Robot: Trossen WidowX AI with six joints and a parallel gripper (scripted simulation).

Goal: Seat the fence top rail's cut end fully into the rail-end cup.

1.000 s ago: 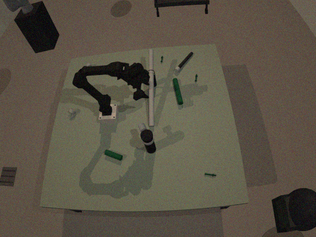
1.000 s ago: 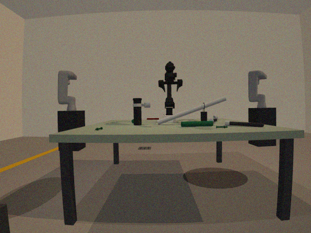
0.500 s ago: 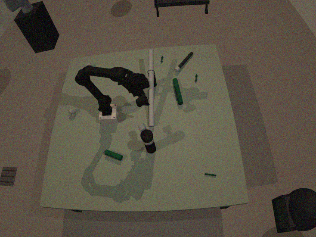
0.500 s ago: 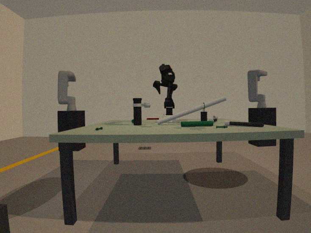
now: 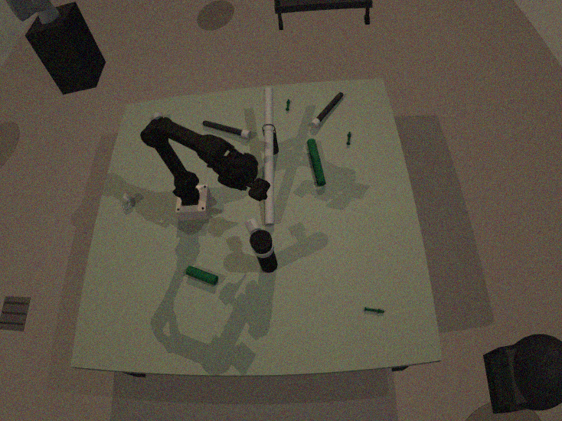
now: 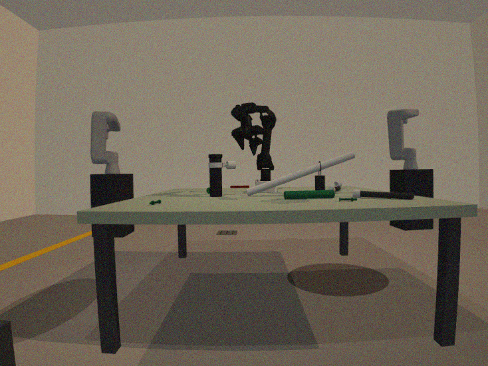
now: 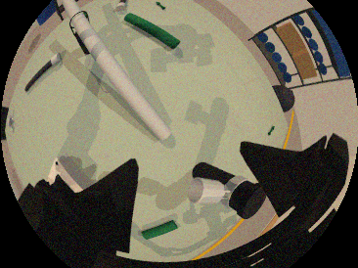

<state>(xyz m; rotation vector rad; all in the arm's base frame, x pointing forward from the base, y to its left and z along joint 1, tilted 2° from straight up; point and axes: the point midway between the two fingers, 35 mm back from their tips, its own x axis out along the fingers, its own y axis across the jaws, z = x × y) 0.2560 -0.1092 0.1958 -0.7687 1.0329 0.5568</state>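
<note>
Pale green table, 4 dark legs, beige wall, brownish floor.

On the table, seen from the exterior view, the big post stands left of the small post. The rail-end cup hangs on the big post's right side. The rail slants through the loop cap, its low end between the posts.
</note>
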